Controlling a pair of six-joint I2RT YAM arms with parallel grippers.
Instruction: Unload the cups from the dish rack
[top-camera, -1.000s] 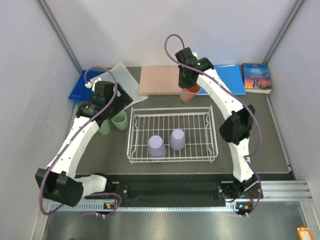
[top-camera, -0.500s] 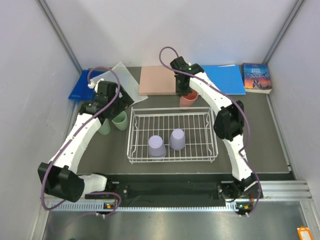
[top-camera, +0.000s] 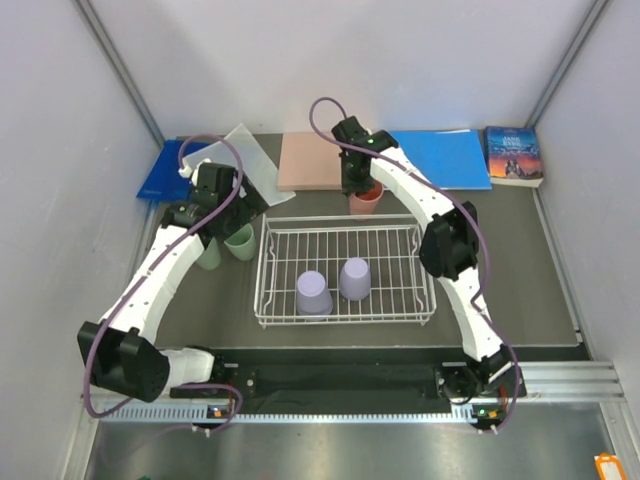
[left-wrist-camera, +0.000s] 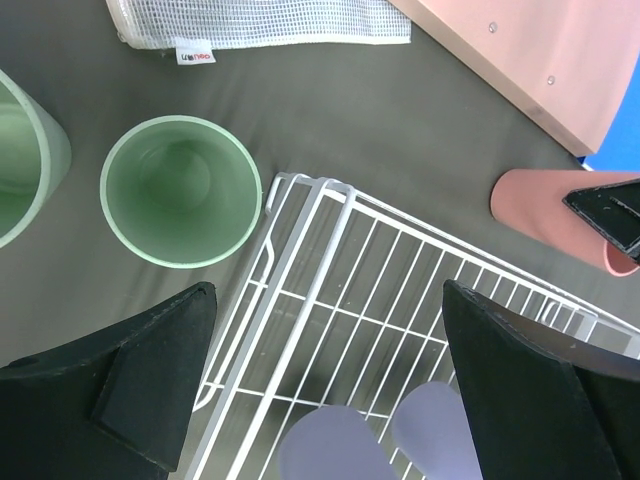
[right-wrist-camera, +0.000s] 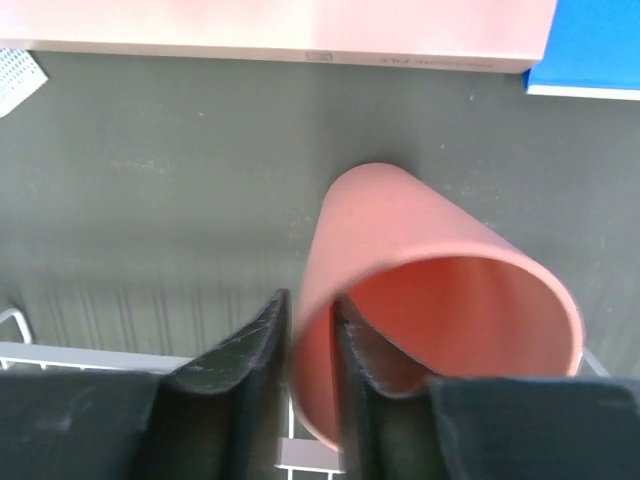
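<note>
The white wire dish rack sits mid-table with two lavender cups upside down in it. My right gripper is opening around the wall of the salmon pink cup, one finger inside and one outside, just behind the rack's far rim. Two sage green cups stand upright left of the rack. My left gripper hovers open and empty over the rack's far left corner, beside the nearer green cup.
A pink board, a blue folder and a book lie along the back. A white mesh mat and a blue sheet lie at the back left. Grey walls close in both sides.
My right gripper has carried the pink cup leftward and lower along the rack's far rim. My left arm has barely shifted.
</note>
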